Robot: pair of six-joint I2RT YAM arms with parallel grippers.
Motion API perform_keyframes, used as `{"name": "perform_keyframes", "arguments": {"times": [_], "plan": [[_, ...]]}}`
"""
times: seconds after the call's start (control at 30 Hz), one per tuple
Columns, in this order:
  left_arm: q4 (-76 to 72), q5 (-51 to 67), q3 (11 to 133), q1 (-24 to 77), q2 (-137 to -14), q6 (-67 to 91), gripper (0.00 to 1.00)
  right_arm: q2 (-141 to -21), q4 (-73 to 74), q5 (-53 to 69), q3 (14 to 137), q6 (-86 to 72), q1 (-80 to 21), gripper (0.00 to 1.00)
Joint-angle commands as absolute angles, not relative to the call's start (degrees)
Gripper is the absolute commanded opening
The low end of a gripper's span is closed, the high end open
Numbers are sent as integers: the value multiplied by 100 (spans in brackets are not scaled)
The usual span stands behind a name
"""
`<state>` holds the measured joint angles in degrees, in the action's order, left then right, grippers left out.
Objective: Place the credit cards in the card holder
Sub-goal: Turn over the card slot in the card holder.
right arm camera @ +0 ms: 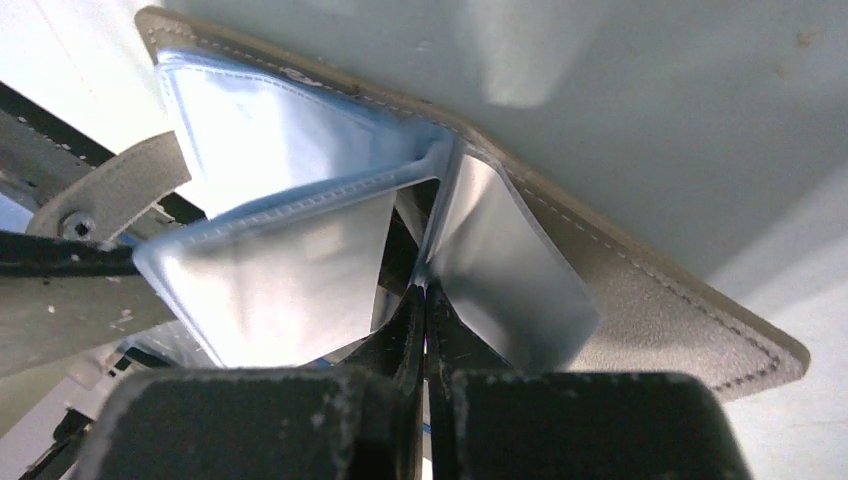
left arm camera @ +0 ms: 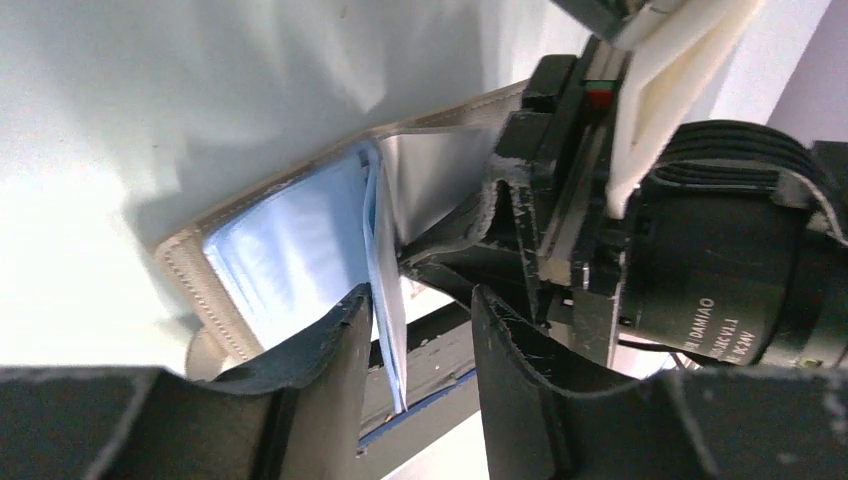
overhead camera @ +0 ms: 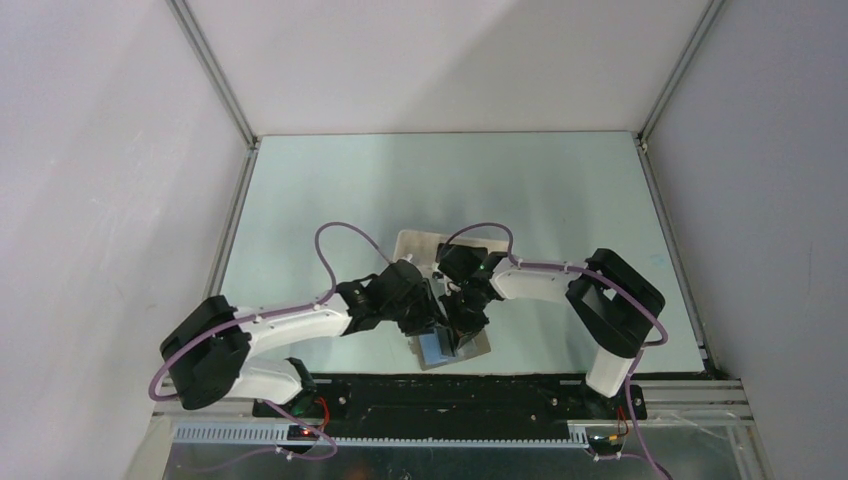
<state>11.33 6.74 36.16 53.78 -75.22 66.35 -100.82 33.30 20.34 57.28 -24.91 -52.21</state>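
Note:
The card holder (overhead camera: 437, 348) lies open near the table's front edge, grey-brown outside and silvery-blue inside. My right gripper (right arm camera: 427, 290) is shut on the edge of one of its inner clear sleeves, beside the leather cover (right arm camera: 620, 290). My left gripper (left arm camera: 420, 300) is open, with another sleeve leaf (left arm camera: 385, 270) standing between its fingers, against the left one. The open holder (left arm camera: 290, 240) lies just beyond it. From above, both grippers, left (overhead camera: 425, 320) and right (overhead camera: 462, 320), meet over the holder. No black credit card shows clearly; the grippers hide the spot.
The holder's leather cover (overhead camera: 418, 245) runs under the grippers toward the back. The right gripper's body (left arm camera: 700, 260) sits close on the right of my left fingers. Enclosure walls stand on three sides, with the black base rail (overhead camera: 450, 390) in front.

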Motion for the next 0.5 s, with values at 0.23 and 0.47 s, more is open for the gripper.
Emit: {"name": "perform_keyframes", "arguments": {"times": [0.23, 0.47], "plan": [[296, 941, 3700, 5432, -7733, 6685, 43, -9373, 2643, 2874, 5140, -2944, -4609, 41], [71, 1077, 3877, 5432, -8068, 6695, 45, -8492, 3230, 2947, 5089, -2827, -4148, 73]]}}
